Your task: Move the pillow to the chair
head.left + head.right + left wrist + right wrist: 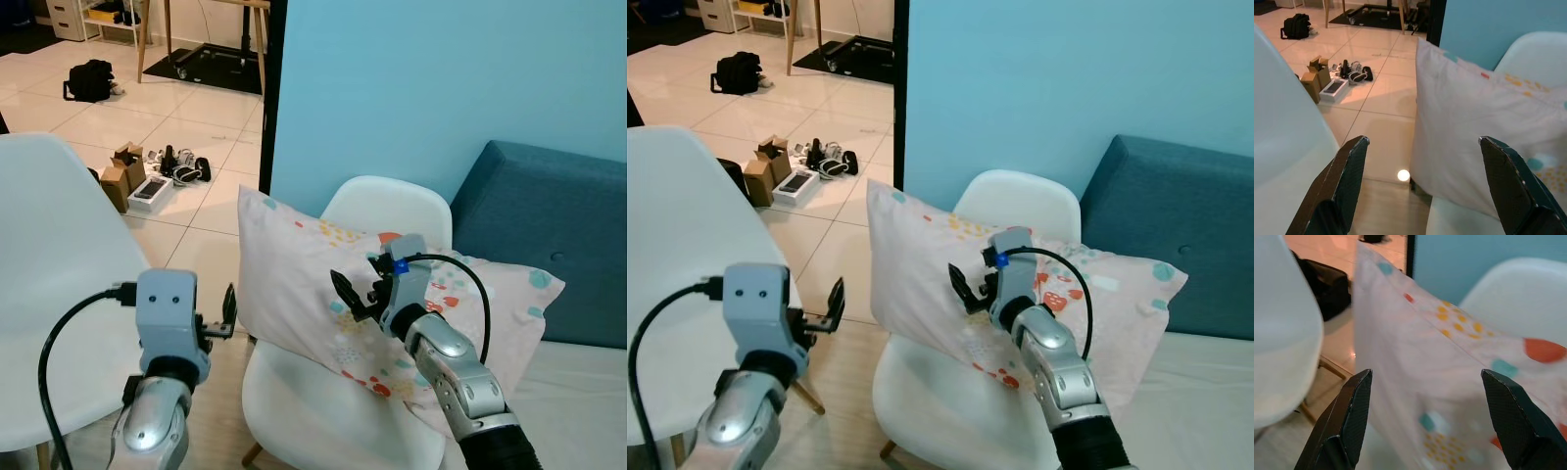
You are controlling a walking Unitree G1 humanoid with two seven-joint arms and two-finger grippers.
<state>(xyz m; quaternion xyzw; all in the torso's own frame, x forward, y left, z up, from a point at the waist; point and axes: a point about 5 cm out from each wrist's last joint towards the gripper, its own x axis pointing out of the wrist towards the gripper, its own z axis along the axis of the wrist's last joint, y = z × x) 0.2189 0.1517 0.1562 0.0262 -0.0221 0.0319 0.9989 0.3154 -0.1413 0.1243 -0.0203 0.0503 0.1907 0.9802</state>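
The pillow point(392, 304), white with coloured dots, already lies across the seat of the white chair point(392, 211) by the blue wall, propped against the backrest, with one end hanging past the seat toward the blue sofa point(549, 245) on the robot's right. The right gripper point(355, 294) hovers in front of the pillow's face with its two black fingers spread wide and nothing between them; in the right wrist view the fabric sits close ahead of the fingers point(1347, 421), though whether a fingertip brushes it is hard to tell from these angles. The left gripper point(217, 318) is likewise wide open and empty, held just off the pillow's near corner, over the gap between this chair and a second white chair point(49, 284) on the robot's left. This looks like the release stage, with the placing itself done. The next move probably calls for drawing both arms straight back without snagging the cover, since the overhanging end could let the pillow slide off toward the sofa if it is nudged.
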